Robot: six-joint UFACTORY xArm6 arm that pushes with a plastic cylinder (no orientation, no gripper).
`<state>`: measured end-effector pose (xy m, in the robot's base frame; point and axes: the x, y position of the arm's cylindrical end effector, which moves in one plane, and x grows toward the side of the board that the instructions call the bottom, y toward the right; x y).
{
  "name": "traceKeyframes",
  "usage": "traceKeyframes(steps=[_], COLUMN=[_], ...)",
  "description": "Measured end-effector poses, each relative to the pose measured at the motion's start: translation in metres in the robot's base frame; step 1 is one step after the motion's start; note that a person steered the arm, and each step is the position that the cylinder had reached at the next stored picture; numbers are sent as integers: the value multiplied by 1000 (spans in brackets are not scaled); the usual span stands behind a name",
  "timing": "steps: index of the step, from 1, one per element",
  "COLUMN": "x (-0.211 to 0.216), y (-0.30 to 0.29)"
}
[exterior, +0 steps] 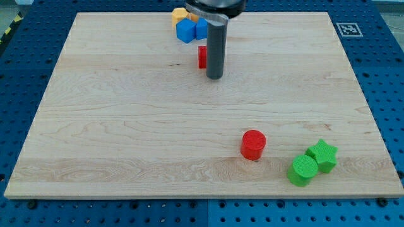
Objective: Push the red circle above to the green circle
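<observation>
Landmark for everything below: the red circle point(253, 144), sitting low on the wooden board point(113, 126), right of centre.

Going left to right:

- Far up and left of the red circle, at the board's top edge: a yellow block point(179, 14), shape unclear, touching a blue block point(186, 31), cube-like. A second blue block point(202, 28) is next to it, partly hidden by the rod.
- Up and left of the red circle, lower than that cluster: a small red block point(202, 56), shape unclear, half hidden behind the rod and just beside it.
- My tip point(214, 77) is on the board, well apart from the red circle, up and to its left. No jaws on this tool; it is a bare rod, holding nothing and touching no block that I can make out.
- Down and right of the red circle, near but not touching: the green circle point(303, 170).
- Touching the green circle on its upper right: a green star point(322, 155).

Key relation: the red circle lies down and right of my tip, already up-left of the green circle. Judgement: it needs nudging toward the view's right to sit directly above the green one, so my tip should come in on its left side. Risk: clipping the green star.

No containers on the board.
</observation>
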<state>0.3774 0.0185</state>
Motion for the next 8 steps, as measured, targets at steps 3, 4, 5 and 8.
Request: traceKeyframes(steps=[3, 4, 5, 8], x=[-7, -10, -38, -39], y=[11, -5, -16, -16])
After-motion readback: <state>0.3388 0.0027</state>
